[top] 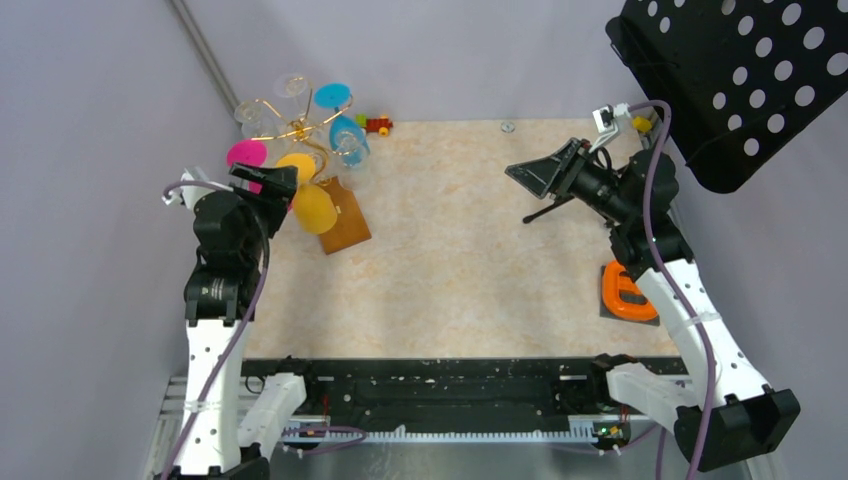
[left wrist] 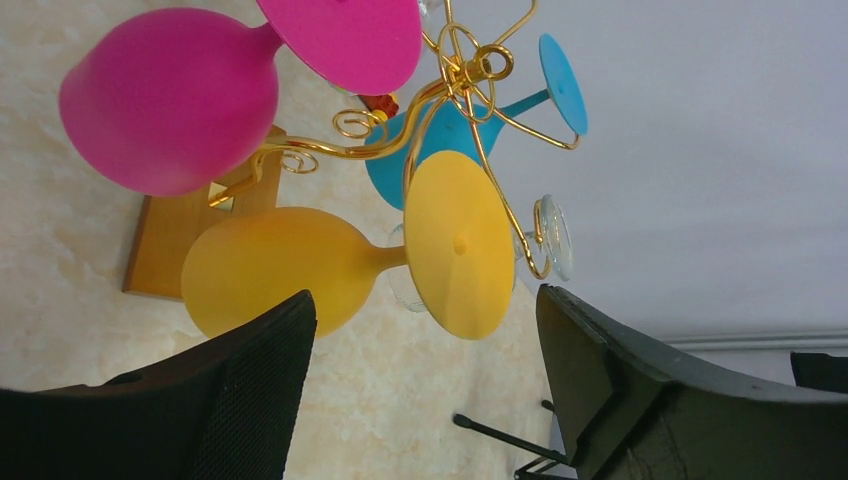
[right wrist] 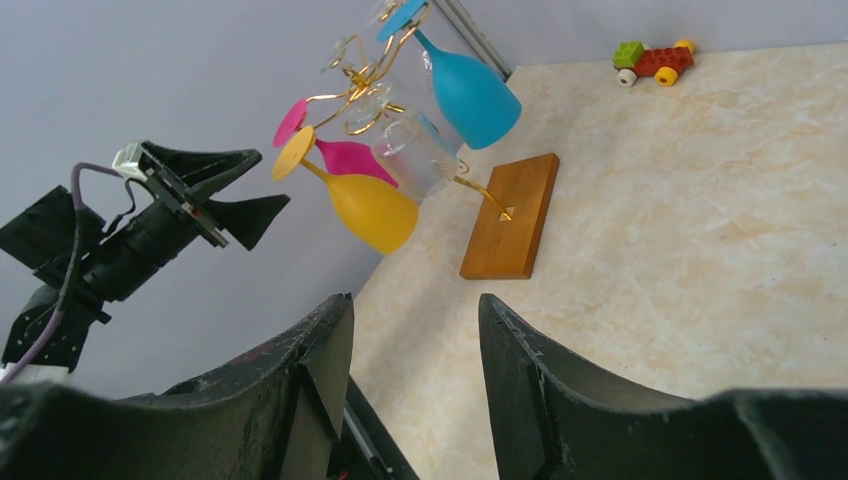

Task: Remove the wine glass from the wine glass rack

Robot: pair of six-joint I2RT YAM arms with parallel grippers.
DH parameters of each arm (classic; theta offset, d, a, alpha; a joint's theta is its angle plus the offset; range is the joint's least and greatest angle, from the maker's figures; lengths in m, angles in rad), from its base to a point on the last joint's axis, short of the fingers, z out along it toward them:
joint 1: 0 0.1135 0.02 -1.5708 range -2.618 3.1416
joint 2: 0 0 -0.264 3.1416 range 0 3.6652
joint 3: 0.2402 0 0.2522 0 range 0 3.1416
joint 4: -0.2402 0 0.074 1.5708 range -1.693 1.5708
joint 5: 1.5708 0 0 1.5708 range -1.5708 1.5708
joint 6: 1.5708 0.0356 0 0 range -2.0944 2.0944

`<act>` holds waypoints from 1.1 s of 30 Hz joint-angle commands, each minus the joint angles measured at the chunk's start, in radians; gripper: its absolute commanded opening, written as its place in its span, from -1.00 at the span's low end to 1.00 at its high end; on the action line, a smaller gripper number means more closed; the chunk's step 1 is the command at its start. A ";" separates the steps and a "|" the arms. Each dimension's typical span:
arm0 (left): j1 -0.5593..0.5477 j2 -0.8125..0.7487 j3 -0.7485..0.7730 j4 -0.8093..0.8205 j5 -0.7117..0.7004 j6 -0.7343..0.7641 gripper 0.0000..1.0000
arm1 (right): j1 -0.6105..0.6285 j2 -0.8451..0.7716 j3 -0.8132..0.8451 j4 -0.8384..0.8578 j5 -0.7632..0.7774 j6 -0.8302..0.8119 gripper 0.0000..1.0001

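The wine glass rack (top: 297,129) is a gold wire stand on a brown wooden base (top: 347,218) at the table's far left. Pink, yellow, blue and clear glasses hang upside down from it. In the left wrist view the yellow wine glass (left wrist: 268,270) hangs nearest, its foot (left wrist: 458,243) facing me and the pink glass (left wrist: 168,100) beside it. My left gripper (left wrist: 425,296) is open, with its fingertips just short of the yellow glass and nothing held. In the top view this gripper (top: 273,184) sits beside the yellow bowl (top: 316,208). My right gripper (right wrist: 415,300) is open and empty, raised at the far right (top: 520,174).
A black perforated music stand (top: 740,80) fills the far right corner, with a tripod leg (top: 548,211) under my right arm. An orange clamp (top: 624,291) lies on a grey pad at the right edge. A small toy car (top: 376,125) sits behind the rack.
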State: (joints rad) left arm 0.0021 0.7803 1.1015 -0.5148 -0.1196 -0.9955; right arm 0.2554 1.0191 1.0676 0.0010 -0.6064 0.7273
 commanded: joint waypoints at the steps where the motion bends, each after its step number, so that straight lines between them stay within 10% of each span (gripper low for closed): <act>1: 0.006 0.035 0.005 0.109 0.050 -0.018 0.70 | 0.012 -0.027 0.020 0.030 -0.004 -0.059 0.02; 17: 0.006 0.020 -0.050 0.120 0.002 -0.094 -0.08 | 0.014 -0.032 -0.001 0.029 0.019 -0.053 0.01; 27: 0.007 0.003 -0.037 0.118 0.026 -0.218 -1.00 | 0.013 -0.034 -0.008 0.019 0.045 -0.058 0.01; 33: 0.007 -0.008 -0.012 0.126 0.002 -0.247 -1.00 | 0.013 -0.027 -0.009 0.031 0.048 -0.055 0.01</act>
State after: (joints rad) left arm 0.0040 0.7864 1.0592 -0.4263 -0.0925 -1.1965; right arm 0.2592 1.0077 1.0584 -0.0071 -0.5686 0.6880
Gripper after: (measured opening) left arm 0.012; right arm 0.505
